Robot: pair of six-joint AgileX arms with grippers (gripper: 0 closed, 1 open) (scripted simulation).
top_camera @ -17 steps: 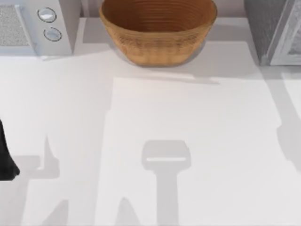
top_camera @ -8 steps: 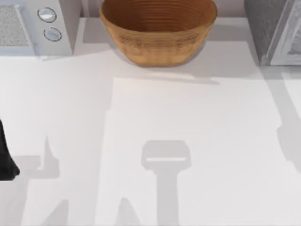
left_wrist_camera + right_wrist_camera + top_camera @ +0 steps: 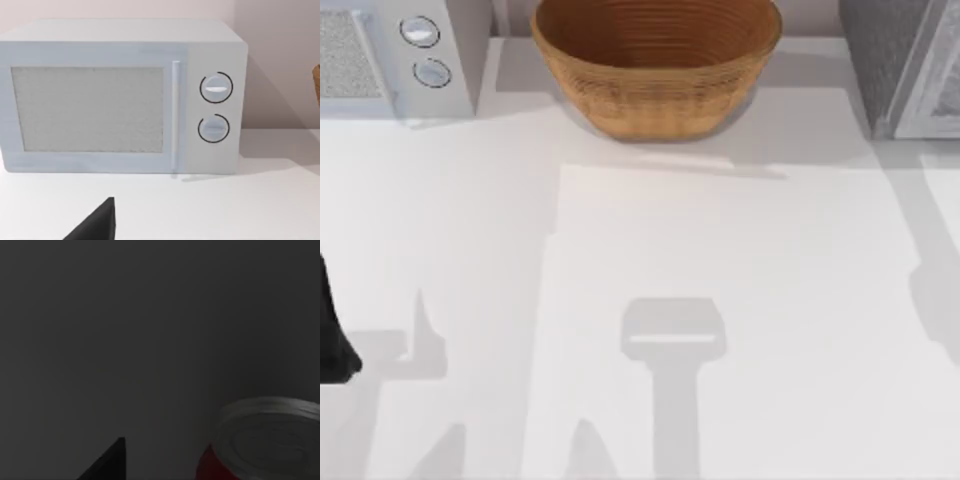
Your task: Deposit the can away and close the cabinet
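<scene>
The right wrist view is dark. In it stands a red can point(image 3: 265, 450) with a silver lid, in front of a plain dark wall. A black part of my right gripper point(image 3: 107, 464) pokes into that view, apart from the can. The grey cabinet point(image 3: 890, 60) sits at the table's far right corner, with a paler framed panel point(image 3: 935, 90) at its right side. My left arm point(image 3: 332, 335) is parked at the table's left edge. A black tip of my left gripper point(image 3: 97, 225) shows in the left wrist view.
A white microwave point(image 3: 395, 55) stands at the far left, door shut point(image 3: 90, 110), with two dials point(image 3: 216, 88). A woven basket point(image 3: 655, 60) sits at the far middle. The white tabletop point(image 3: 720, 260) spreads out in front of them.
</scene>
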